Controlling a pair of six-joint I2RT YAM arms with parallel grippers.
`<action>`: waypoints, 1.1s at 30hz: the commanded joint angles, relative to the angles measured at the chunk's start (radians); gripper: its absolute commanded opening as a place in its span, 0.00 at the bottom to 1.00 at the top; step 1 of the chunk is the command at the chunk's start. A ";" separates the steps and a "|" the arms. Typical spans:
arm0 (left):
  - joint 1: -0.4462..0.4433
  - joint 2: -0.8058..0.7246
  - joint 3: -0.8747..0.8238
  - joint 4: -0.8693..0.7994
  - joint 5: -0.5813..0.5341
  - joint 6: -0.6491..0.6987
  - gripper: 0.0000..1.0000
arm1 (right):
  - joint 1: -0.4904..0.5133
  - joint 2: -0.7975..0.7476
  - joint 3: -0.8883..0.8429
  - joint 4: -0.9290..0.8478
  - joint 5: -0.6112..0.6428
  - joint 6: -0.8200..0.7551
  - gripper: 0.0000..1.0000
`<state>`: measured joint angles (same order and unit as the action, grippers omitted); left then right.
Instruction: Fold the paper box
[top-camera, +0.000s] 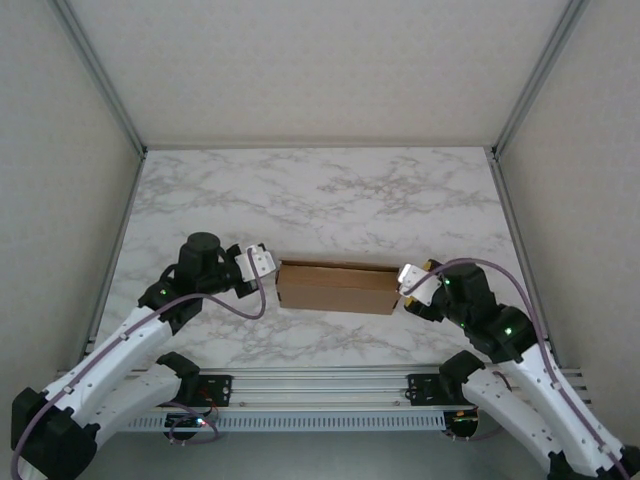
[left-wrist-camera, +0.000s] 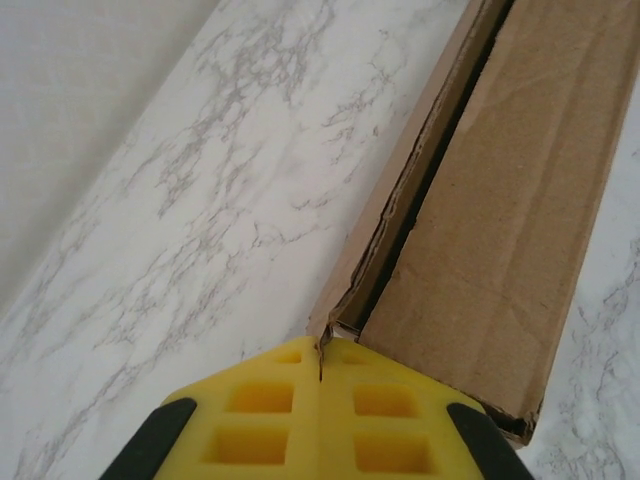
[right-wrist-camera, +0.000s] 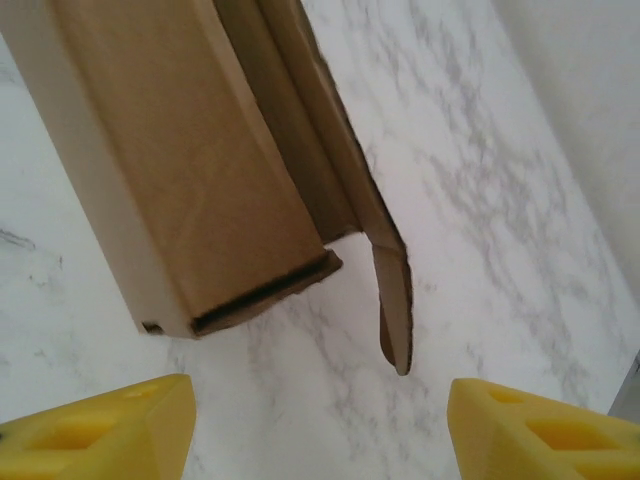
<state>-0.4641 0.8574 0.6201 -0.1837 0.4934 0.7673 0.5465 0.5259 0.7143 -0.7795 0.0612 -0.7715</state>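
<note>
looks like a late folding step: on the marble table (top-camera: 320, 190), midway between both arms, the paper box (top-camera: 336, 287) nearly closed into a long shape. next calls for tucking in its right end. left gripper (left-wrist-camera: 318, 355) pinched together, tips touching the box's left corner. right gripper (right-wrist-camera: 320, 420) spread apart, holding nothing, facing the loose flap (right-wrist-camera: 392, 300).
</note>
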 joint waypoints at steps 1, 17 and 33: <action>-0.018 -0.012 -0.015 0.002 -0.036 0.017 0.04 | -0.091 -0.024 -0.022 0.093 -0.204 -0.184 0.68; -0.030 -0.054 -0.031 0.023 -0.061 0.007 0.06 | -0.277 0.190 0.078 0.110 -0.392 -0.153 0.52; -0.037 -0.008 0.032 -0.024 -0.042 -0.002 0.05 | -0.274 0.251 0.092 0.125 -0.348 -0.148 0.06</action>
<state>-0.4904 0.8513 0.6167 -0.1932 0.4442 0.7673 0.2752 0.7704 0.7689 -0.6689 -0.2844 -0.9298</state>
